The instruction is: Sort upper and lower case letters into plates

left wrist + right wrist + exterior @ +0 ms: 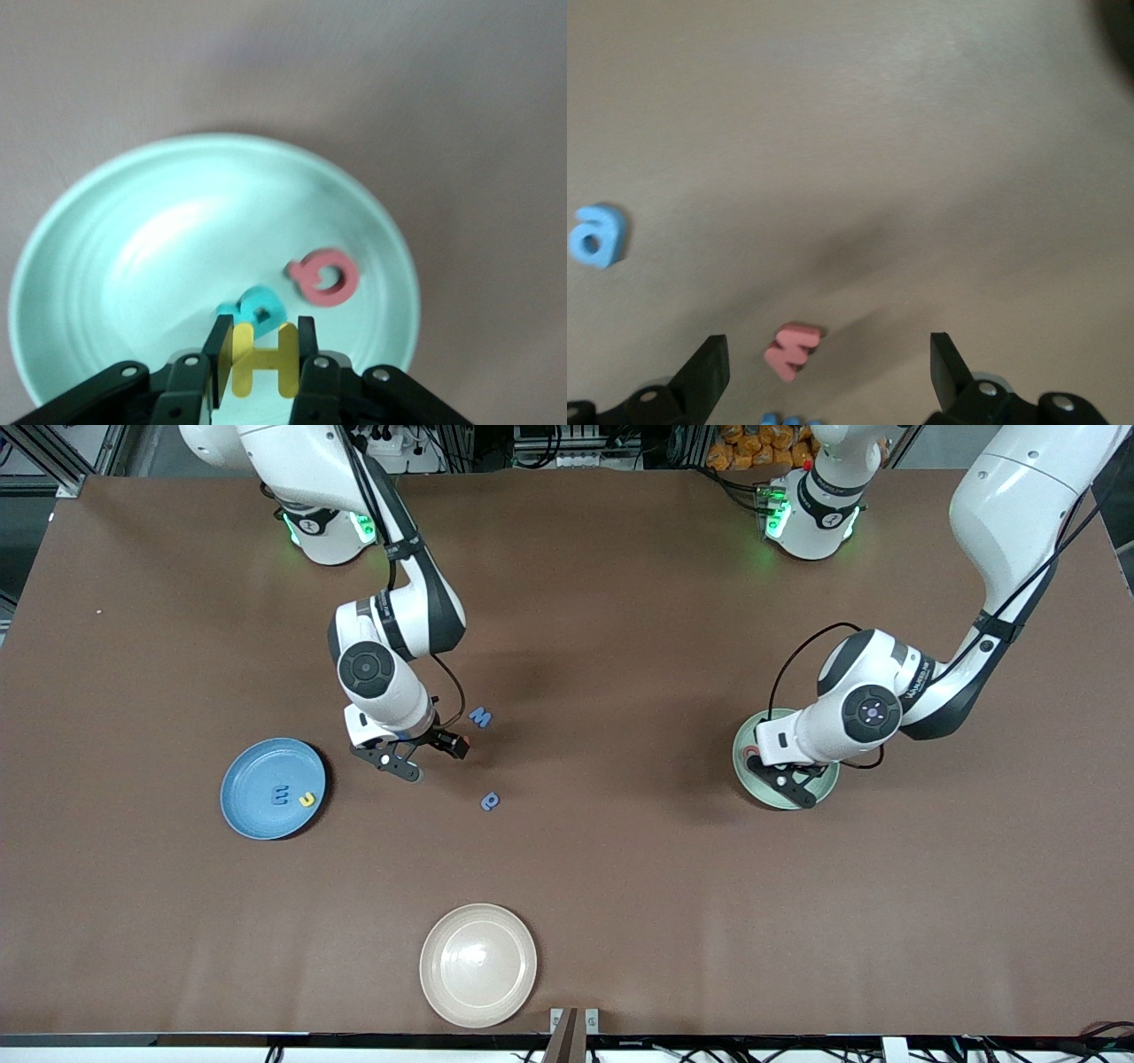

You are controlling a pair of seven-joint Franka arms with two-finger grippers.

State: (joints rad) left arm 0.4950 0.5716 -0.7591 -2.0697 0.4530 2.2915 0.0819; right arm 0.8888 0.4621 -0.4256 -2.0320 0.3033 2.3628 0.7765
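Observation:
My left gripper (795, 783) hangs low over the mint green plate (742, 766), shut on a yellow letter H (260, 361). In the left wrist view a teal letter (259, 308) and a red letter (324, 277) lie in that plate (168, 248). My right gripper (404, 760) is open above the table between the blue plate (257, 766) and a blue M (480, 716). A red letter (793, 350) lies on the table between its spread fingers. A blue letter a (490, 802) lies nearer the front camera. The blue plate holds a blue E (280, 795) and a small yellow letter (307, 799).
A cream-white plate (478, 965) sits near the table's front edge. The brown tabletop (620, 868) stretches bare between the two arms. The arms' bases stand along the edge farthest from the front camera.

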